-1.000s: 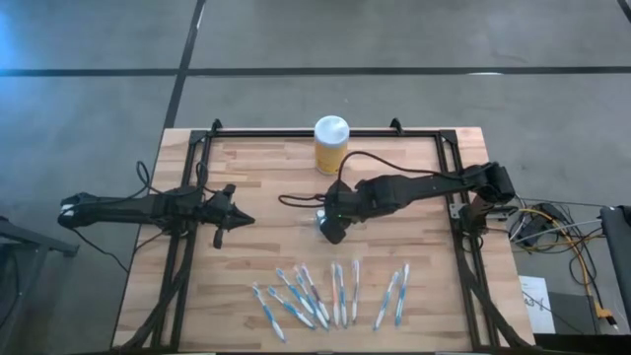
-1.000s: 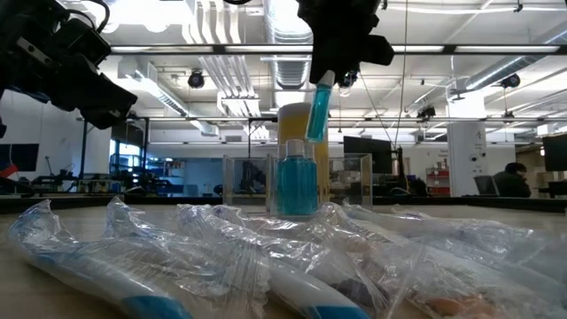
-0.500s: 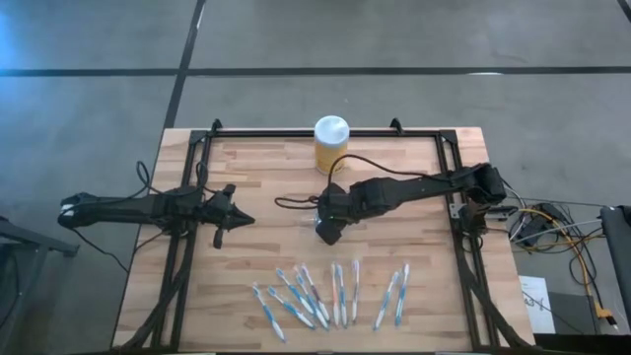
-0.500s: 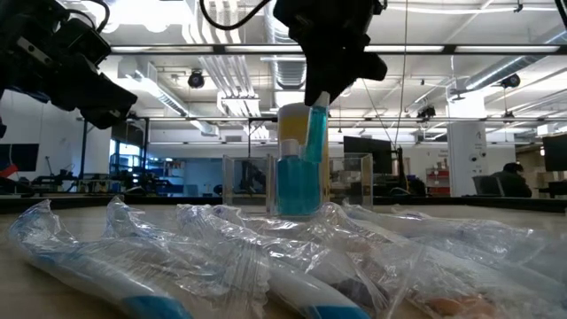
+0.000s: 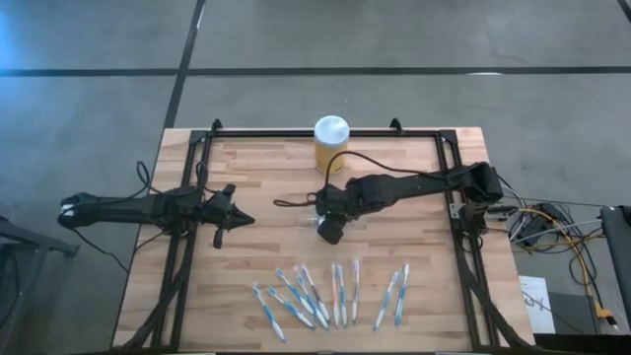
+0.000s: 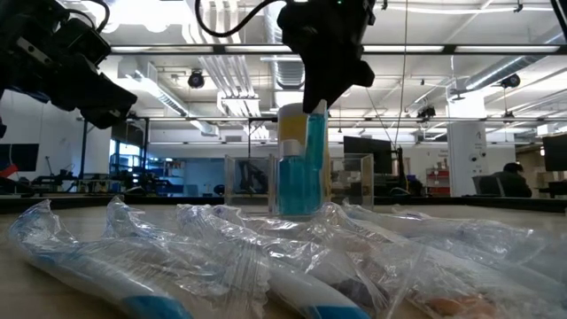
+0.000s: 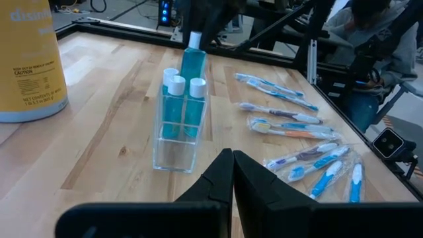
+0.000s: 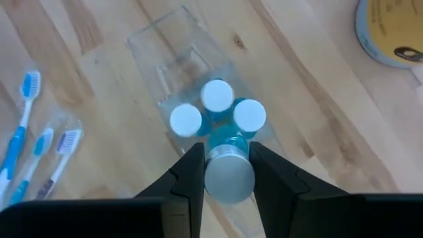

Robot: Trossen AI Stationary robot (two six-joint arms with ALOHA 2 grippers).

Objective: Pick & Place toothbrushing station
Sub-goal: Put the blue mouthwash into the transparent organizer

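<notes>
A clear plastic holder [image 7: 177, 151] stands on its base mid-table with three white-capped blue tubes [image 7: 176, 106] upright inside it. My right gripper [image 6: 317, 99] hangs over the holder, shut on another blue tube [image 6: 315, 142]. In the right wrist view the three caps [image 8: 217, 95] show just beyond that tube's round grey end [image 8: 229, 177]. Several wrapped blue-and-white toothbrushes [image 5: 335, 294] lie flat in a row near the table's front edge. My left gripper [image 5: 235, 218] waits shut at the table's left, pointing at the holder. My right gripper pinches the blue tube at its upper end [image 8: 229, 165] between its two fingers, coming steeply from above. The tube hangs nearly upright below the fingers [image 6: 312, 89]. Its lower part [image 7: 193, 66] reaches down behind the capped tubes in the holder; whether it rests on anything I cannot tell.
A yellow jar with a white lid [image 5: 331, 143] stands behind the holder near the far edge. A black frame [image 5: 197, 158] borders the wooden table. Bare wood [image 5: 266, 187] lies between my left gripper and the holder.
My right gripper has come down over the holder, shifted slightly toward the table's left and rolled at the wrist. The blue tube, which hung tilted above the holder, now stands nearly upright with its lower part sunk among the other tubes.
</notes>
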